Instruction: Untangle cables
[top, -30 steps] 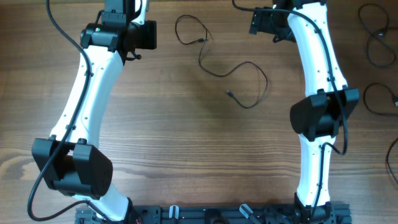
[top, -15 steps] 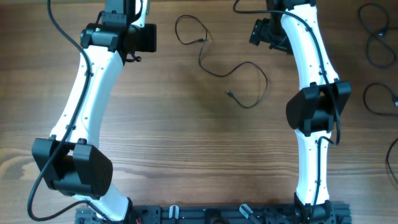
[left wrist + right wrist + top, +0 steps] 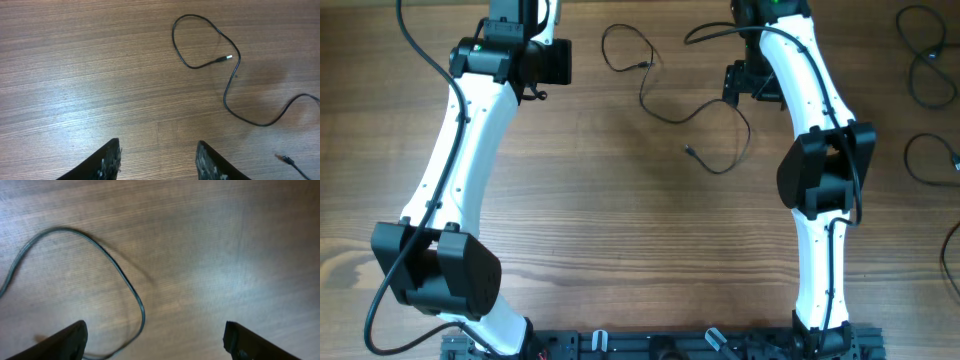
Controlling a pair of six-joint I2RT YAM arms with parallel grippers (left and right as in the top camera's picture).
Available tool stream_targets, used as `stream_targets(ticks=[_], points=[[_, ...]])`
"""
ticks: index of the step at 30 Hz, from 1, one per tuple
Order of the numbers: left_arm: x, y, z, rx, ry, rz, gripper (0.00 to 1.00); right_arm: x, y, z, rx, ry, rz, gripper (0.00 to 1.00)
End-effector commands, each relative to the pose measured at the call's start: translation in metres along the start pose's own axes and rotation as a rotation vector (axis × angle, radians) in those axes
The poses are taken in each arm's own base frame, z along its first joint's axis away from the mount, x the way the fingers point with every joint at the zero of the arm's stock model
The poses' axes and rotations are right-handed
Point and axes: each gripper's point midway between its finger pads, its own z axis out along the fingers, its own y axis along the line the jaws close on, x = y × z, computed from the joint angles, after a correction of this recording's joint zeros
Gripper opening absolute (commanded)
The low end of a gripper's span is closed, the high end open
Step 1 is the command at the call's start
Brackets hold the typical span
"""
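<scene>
Since a sec ago my right gripper (image 3: 155, 342) has swung in over the cable (image 3: 676, 120). My left gripper (image 3: 159, 161): fingers spread, nothing btwn. Cable lies centre, loop plus S-curve. Thin, light, floppy, prob slippery; I'd pinch the bend under me, not the plug (image 3: 689, 150). Right fingers spread wide, empty. More cables (image 3: 930, 75) far right.

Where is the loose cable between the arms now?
Overhead view: the cable lies at top centre between the arms, one bend under the right gripper.
</scene>
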Motion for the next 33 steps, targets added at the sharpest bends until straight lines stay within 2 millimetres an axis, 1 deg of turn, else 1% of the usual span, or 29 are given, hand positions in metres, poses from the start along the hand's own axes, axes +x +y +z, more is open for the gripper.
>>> stream_targets(ticks=[1,2,3,4,7,10,12,14,15,16,17,18,20,21,22,24,25,26,32,33], points=[[0.003,0.001,0.003,-0.013,0.011,-0.004,0.50,-0.013,0.000,0.000,0.038,-0.066,-0.038,0.89],[0.003,0.001,0.003,-0.012,0.012,-0.004,0.50,-0.024,0.003,-0.004,0.022,-0.116,-0.028,0.89],[0.002,0.001,0.003,-0.012,0.010,-0.004,0.50,-0.040,0.009,-0.009,-0.005,-0.186,-0.012,0.91],[0.002,0.001,0.003,-0.012,0.008,-0.004,0.50,-0.048,0.012,-0.012,-0.023,-0.217,-0.011,0.93],[0.002,0.001,0.003,-0.012,0.009,-0.004,0.50,-0.082,0.022,-0.023,-0.064,-0.366,-0.004,0.93],[0.004,0.001,0.003,-0.013,0.015,-0.004,0.51,-0.124,0.030,-0.045,-0.092,-0.552,-0.006,0.95],[0.004,0.001,0.003,-0.013,0.017,-0.004,0.50,-0.151,0.036,-0.065,-0.108,-0.688,-0.038,1.00],[0.005,0.001,0.003,-0.012,0.020,-0.005,0.50,-0.168,0.036,-0.081,-0.097,-0.787,-0.057,1.00],[0.005,0.001,0.003,-0.012,0.023,-0.008,0.50,-0.172,0.034,-0.084,-0.086,-0.810,-0.055,1.00],[0.006,0.001,0.003,-0.012,0.025,-0.008,0.50,-0.176,0.031,-0.088,-0.050,-0.831,-0.077,1.00],[0.006,0.001,0.003,-0.013,0.026,-0.008,0.50,-0.177,0.023,-0.087,-0.013,-0.830,-0.074,1.00],[0.006,0.001,0.003,-0.013,0.027,-0.008,0.51,-0.174,0.012,-0.083,0.030,-0.810,-0.062,1.00],[0.006,0.001,0.003,-0.013,0.027,-0.007,0.51,-0.168,-0.006,-0.075,0.089,-0.762,-0.061,1.00],[0.006,0.001,0.003,-0.013,0.026,-0.007,0.51,-0.162,-0.018,-0.069,0.104,-0.723,-0.015,1.00],[0.006,0.001,0.003,-0.013,0.027,-0.001,0.51,-0.158,-0.025,-0.067,0.107,-0.701,-0.001,1.00],[0.006,0.001,0.003,-0.013,0.027,0.024,0.51,-0.152,-0.041,-0.066,0.170,-0.672,0.005,1.00],[0.007,0.002,0.003,-0.014,0.027,0.037,0.51,-0.149,-0.052,-0.070,0.224,-0.671,0.034,1.00],[0.006,0.001,0.003,-0.013,0.026,0.046,0.51,-0.148,-0.055,-0.073,0.233,-0.675,0.044,1.00],[0.003,0.001,0.003,-0.012,0.015,0.046,0.51,-0.136,-0.068,-0.111,0.221,-0.726,0.054,1.00],[0.003,0.001,0.003,-0.012,0.015,0.046,0.51,-0.134,-0.070,-0.115,0.217,-0.733,0.051,1.00]])
